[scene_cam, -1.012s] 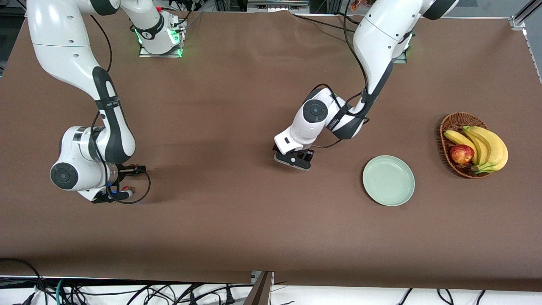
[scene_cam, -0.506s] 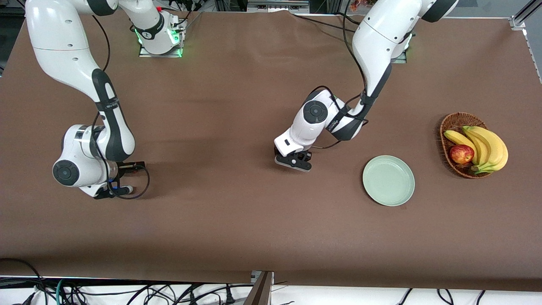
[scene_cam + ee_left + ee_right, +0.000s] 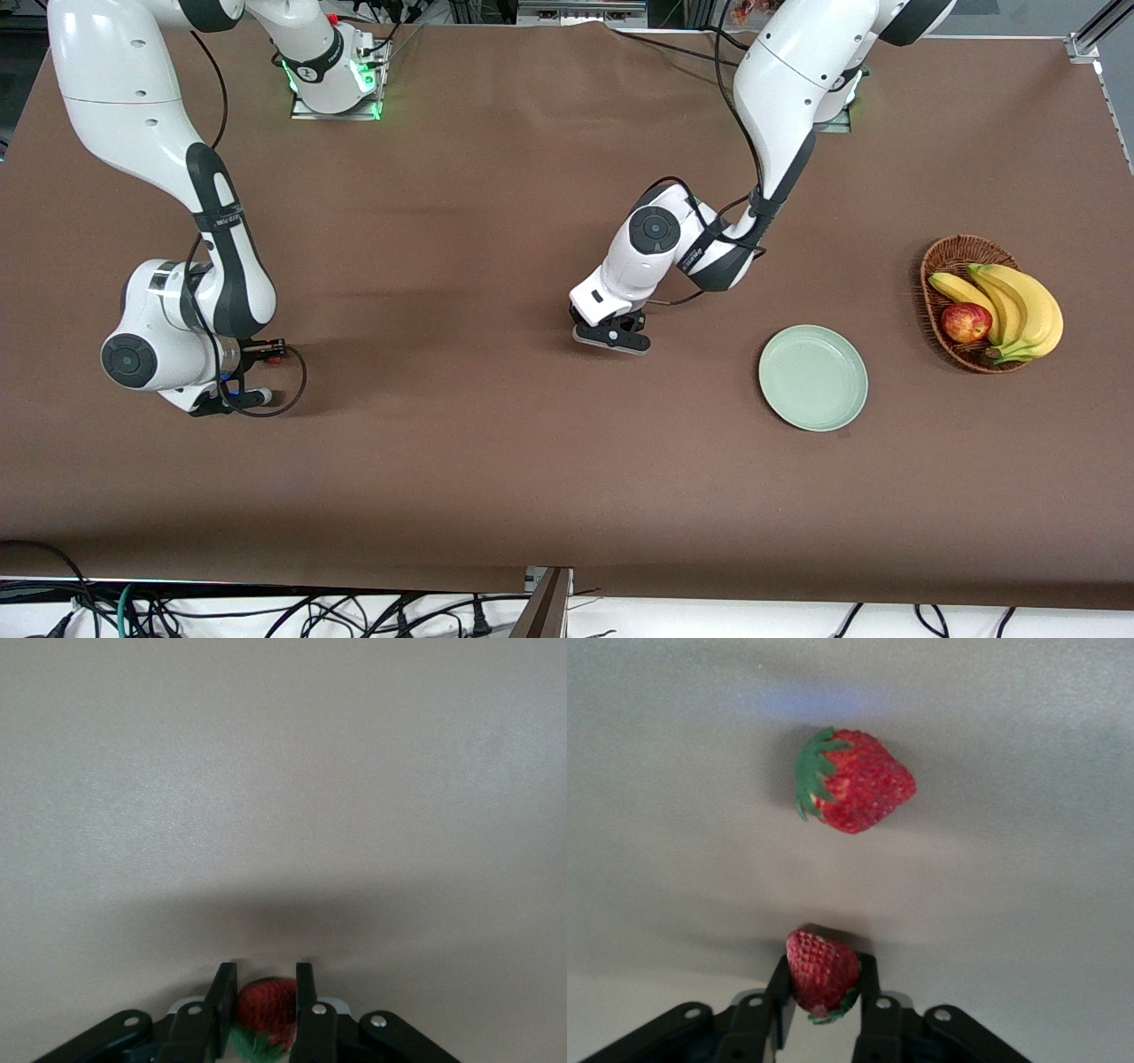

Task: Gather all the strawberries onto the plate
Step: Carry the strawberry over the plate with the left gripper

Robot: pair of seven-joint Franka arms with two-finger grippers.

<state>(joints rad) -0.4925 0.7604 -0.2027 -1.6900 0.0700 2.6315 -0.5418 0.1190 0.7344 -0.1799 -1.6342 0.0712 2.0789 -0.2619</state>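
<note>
My left gripper (image 3: 611,340) is low over the middle of the table, beside the plate (image 3: 813,377) toward the right arm's end. In the left wrist view this gripper (image 3: 266,981) is shut on a strawberry (image 3: 264,1005), red with its green cap toward the palm. My right gripper (image 3: 252,372) is low over the right arm's end of the table. In the right wrist view it (image 3: 826,964) is shut on a second strawberry (image 3: 819,979). A third strawberry (image 3: 855,781) lies loose on the cloth just ahead of it. The pale green plate holds nothing.
A wicker basket (image 3: 943,257) with bananas (image 3: 1019,306) and a red apple (image 3: 966,322) stands at the left arm's end, beside the plate. Brown cloth covers the table. Cables hang along the table's edge nearest the camera.
Both grippers have closed, each on a strawberry. The right hand has shifted slightly toward the robots' bases, and the left hand has barely moved.
</note>
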